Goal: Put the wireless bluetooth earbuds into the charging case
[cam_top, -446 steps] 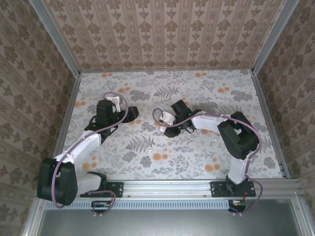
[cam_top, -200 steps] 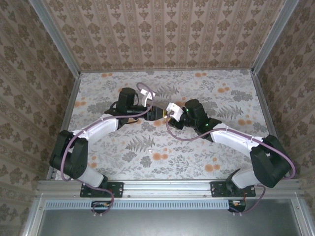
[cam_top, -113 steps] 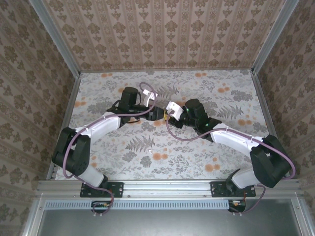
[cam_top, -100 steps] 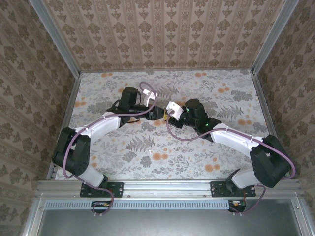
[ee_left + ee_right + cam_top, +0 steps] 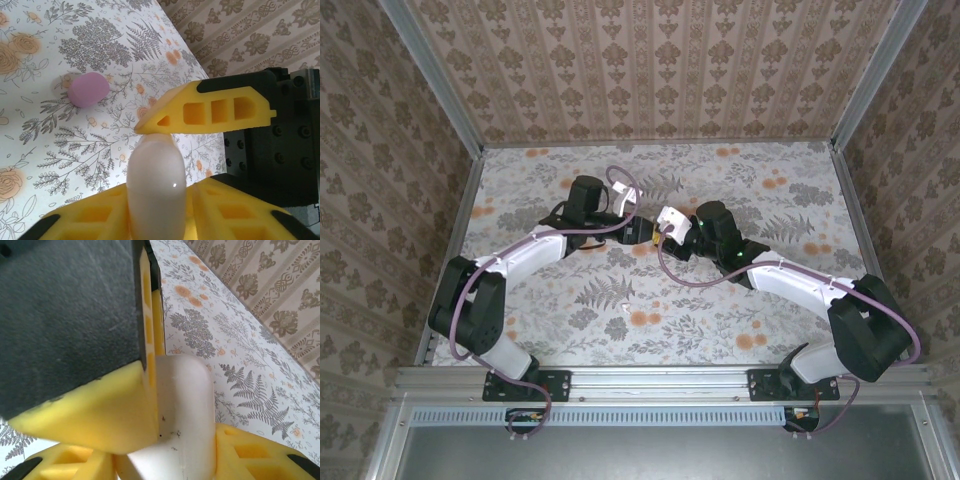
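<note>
Grippers are facing each other tip to tip over the middle of the table point(image 5: 740, 180), with the arms reaching in from either side. The left gripper point(image 5: 159, 200) is clamping a white case point(image 5: 155, 175). Its two yellow fingers are pressing against opposite sides of the case, and the glossy, rounded body is standing up between them. The right gripper point(image 5: 167, 445) is gripping the same case, which is sitting between its own yellow fingers and touching both.

In the left wrist view, one finger point(image 5: 210, 107) of the right gripper is lying across the top of the case, its tip touching the shell. In the right wrist view, a left finger point(image 5: 90, 405) is pressing flat against the case's side. I cannot tell whether the lid is open, but the case is lifted off the table.

A pink case point(image 5: 88, 89) is lying on the table beyond the left gripper, well apart from the white one. A white bit point(image 5: 623, 312), seemingly an earbud though too small to tell, is lying on the table nearer the arms' bases, well apart from both grippers.
</note>
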